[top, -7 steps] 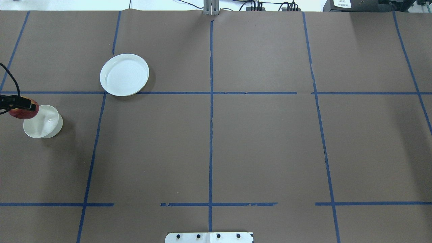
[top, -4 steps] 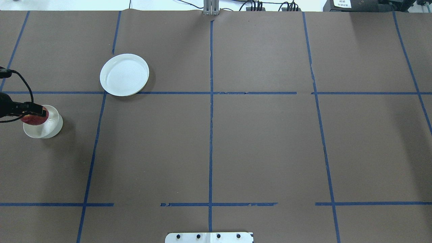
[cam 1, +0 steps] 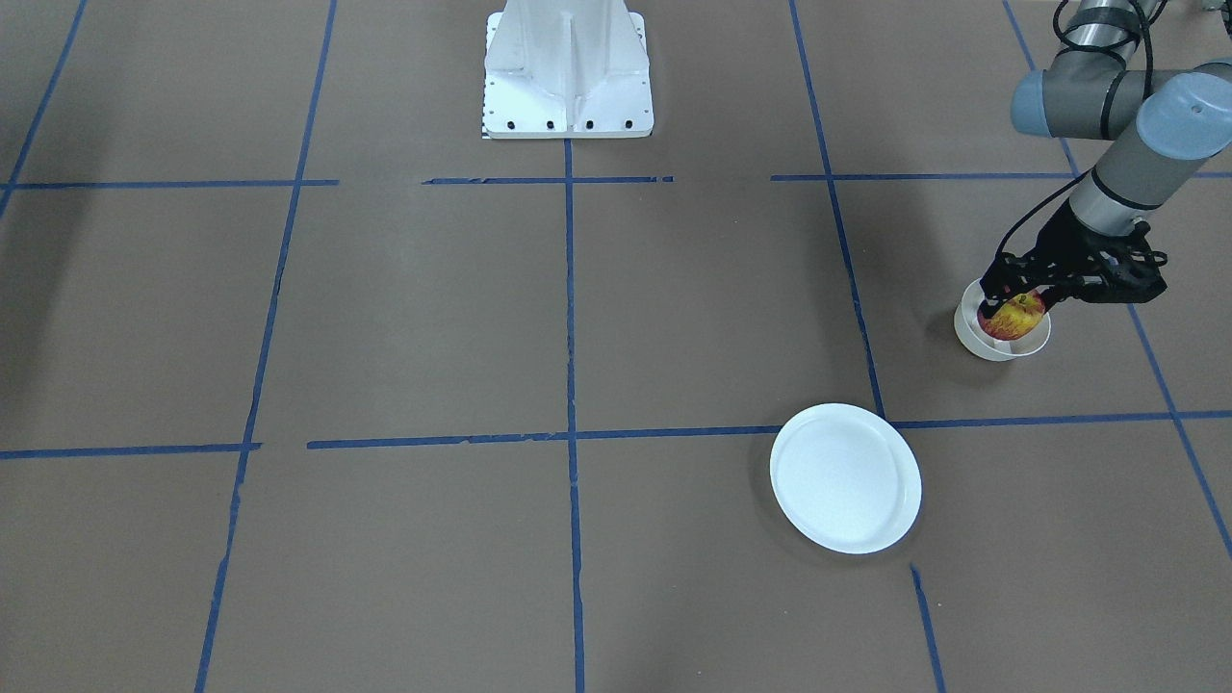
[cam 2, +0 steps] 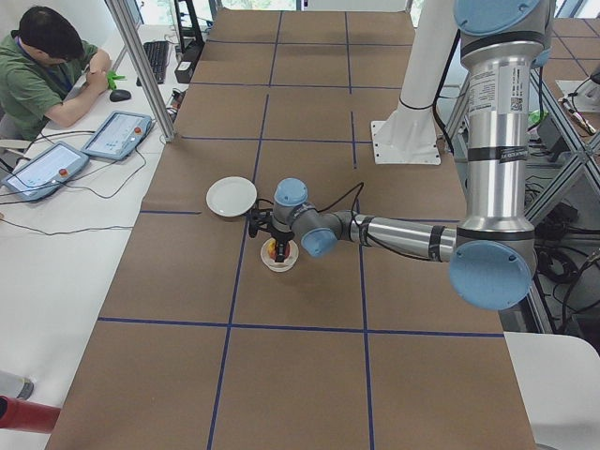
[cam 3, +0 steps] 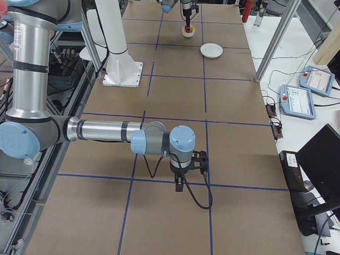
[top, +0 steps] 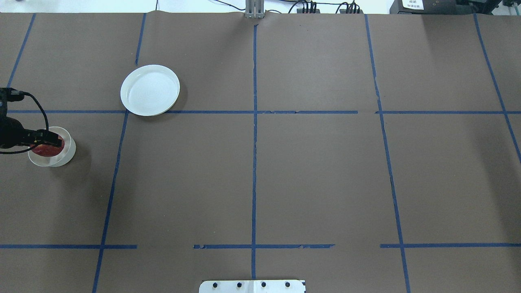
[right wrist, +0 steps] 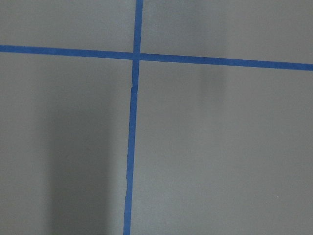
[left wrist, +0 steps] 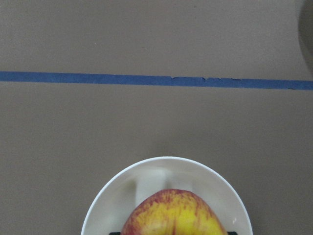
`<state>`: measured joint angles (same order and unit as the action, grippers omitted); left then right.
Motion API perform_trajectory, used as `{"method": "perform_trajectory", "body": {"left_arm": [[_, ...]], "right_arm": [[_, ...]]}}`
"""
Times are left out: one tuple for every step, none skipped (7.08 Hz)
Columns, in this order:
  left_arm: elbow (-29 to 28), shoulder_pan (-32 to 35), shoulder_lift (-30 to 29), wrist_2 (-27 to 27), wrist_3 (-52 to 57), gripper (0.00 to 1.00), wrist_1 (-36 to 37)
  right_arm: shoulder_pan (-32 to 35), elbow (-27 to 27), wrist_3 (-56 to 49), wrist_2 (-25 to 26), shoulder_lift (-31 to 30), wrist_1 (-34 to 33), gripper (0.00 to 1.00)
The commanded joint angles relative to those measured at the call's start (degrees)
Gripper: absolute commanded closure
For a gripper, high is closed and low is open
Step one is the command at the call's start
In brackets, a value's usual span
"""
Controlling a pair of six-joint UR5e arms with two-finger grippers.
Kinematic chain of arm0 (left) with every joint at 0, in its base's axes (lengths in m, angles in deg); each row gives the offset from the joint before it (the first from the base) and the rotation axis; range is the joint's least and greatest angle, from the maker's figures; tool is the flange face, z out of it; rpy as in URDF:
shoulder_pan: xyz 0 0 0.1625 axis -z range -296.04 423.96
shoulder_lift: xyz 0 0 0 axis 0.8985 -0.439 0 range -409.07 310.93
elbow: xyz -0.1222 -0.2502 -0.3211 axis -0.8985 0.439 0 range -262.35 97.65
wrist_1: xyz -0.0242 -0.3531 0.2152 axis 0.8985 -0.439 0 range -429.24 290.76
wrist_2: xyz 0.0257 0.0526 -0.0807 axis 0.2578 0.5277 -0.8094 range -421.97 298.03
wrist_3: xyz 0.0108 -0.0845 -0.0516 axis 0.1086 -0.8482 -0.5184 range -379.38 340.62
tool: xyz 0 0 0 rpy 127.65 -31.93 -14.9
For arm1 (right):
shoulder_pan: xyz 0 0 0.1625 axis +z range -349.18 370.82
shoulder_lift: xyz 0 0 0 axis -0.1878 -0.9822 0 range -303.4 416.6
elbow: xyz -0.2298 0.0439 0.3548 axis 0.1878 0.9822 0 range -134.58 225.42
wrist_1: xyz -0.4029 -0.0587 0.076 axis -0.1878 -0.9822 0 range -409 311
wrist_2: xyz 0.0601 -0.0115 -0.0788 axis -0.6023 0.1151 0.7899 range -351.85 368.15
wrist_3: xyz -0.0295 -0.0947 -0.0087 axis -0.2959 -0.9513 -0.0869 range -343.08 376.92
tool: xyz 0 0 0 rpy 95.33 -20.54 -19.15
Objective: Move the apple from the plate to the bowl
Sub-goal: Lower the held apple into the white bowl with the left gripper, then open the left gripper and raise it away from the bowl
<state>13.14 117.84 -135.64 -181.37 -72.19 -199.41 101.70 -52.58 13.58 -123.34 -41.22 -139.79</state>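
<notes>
Risk of tipped bowl [cam 1: 970,335]: left gripper [cam 1: 1015,304] pinches apple [cam 1: 1013,320] between its fingers, low inside the rim beneath them, plate [cam 1: 845,478] well apart; fingertips snagging that rim on release could drag the bowl over.

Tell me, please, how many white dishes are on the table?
2. The flat round white plate lies empty on a blue tape line; the small deep cream bowl, at the robot's left, holds the red-yellow apple. None seems hidden.

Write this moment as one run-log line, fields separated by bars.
left gripper: shut on apple | apple: in bowl mouth, unreleased | plate: empty
</notes>
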Motion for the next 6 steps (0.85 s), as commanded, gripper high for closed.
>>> {"method": "perform_trajectory", "body": {"left_arm": [[-0.12,-0.08,0.0,0.04,0.08,0.2,0.0],[-0.21,-0.08,0.0,0.04,-0.01,0.15,0.09],[-0.21,-0.08,-0.09,0.04,-0.01,0.1,0.09],[-0.21,-0.08,-0.09,-0.05,0.26,0.07,0.17],[0.66,0.0,-0.09,-0.92,0.43,0.01,0.52],[0.75,0.09,-0.18,-3.02,0.52,0.01,0.61]], "right_arm": [[0.0,0.0,0.0,0.0,0.0,0.0,0.0],[0.0,0.0,0.0,0.0,0.0,0.0,0.0],[0.0,0.0,0.0,0.0,0.0,0.0,0.0],[0.0,0.0,0.0,0.0,0.0,0.0,0.0],[0.0,0.0,0.0,0.0,0.0,0.0,0.0],[0.0,0.0,0.0,0.0,0.0,0.0,0.0]]}}
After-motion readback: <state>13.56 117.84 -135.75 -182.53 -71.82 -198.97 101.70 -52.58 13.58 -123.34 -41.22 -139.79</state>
